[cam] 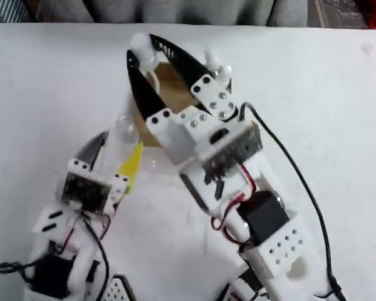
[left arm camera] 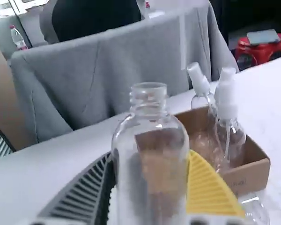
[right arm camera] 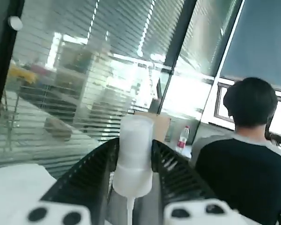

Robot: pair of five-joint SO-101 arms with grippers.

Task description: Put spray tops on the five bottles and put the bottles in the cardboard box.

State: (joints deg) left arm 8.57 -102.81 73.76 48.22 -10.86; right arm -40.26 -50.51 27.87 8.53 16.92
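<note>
— Where is everything?
— The cardboard box (cam: 170, 80) sits toward the table's (cam: 313, 81) far edge with three topped bottles (left arm camera: 227, 126) in it. The left gripper (cam: 116, 147) clamps an open bottle (left arm camera: 150, 145) beside the box. The right gripper (cam: 143, 50) pinches a spray top (right arm camera: 133, 145) over it.
— What's the risk?
— Probably the top landing crooked, or the smooth bottle twisting.
— And the surroundings?
— White tabletop, with a grey chair back (left arm camera: 107, 79) and blinds (right arm camera: 61, 70) beyond.

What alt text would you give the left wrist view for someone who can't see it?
An uncapped clear bottle stands upright, gripped in the left gripper. Behind it on the white table, an open cardboard box holds three bottles with spray tops.
</note>
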